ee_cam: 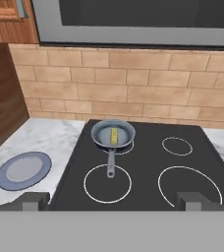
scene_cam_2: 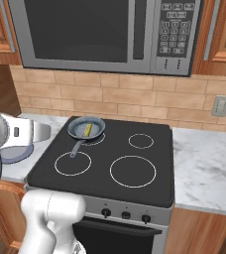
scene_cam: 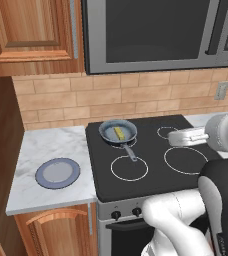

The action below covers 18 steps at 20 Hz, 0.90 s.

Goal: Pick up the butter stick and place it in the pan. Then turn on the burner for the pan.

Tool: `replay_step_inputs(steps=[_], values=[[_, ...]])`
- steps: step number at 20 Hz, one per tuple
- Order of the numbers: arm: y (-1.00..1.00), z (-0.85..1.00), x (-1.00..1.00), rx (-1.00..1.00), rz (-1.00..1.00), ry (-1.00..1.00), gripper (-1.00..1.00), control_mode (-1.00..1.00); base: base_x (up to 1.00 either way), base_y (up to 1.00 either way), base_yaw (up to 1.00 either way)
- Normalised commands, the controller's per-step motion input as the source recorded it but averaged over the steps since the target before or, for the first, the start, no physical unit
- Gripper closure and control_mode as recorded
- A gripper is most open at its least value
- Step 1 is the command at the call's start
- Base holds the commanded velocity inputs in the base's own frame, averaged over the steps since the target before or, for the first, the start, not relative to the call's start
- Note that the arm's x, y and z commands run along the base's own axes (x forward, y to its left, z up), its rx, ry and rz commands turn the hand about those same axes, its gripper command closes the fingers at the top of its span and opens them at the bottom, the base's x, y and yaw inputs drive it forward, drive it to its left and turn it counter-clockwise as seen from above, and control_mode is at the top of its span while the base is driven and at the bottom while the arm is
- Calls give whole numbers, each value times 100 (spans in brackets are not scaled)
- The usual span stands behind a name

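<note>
Dark finger tips of the gripper point(ee_cam: 112, 201) stand wide apart in the hand view, jaws released and holding nothing, high above and in front of the black glass cooktop point(ee_cam: 148, 170). Well beyond them, on the far left ring, sits the small dark grey pan point(ee_cam: 113, 134), handle pointing toward the jaws. Inside it lies the pale yellow butter stick point(ee_cam: 114, 136). Left, on the marble bench point(ee_cam: 60, 140), rests a flat blue-grey plate point(ee_cam: 23, 170).

Glossy black glass cooktop point(scene_cam: 151, 155), veined marble counter point(scene_cam: 51, 147).
</note>
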Motion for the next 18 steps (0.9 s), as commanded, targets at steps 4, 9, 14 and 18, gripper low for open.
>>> replay_step_inputs(steps=[4,9,14,18], values=[[-10,-7,0,1,0,-4,-100,-100,0,0,0],[0,0,0,0,0,0,-100,-100,0,0,0],[0,0,0,0,0,0,-100,-100,0,0,0],[0,0,0,0,0,0,-100,100,-30,-2,-1]])
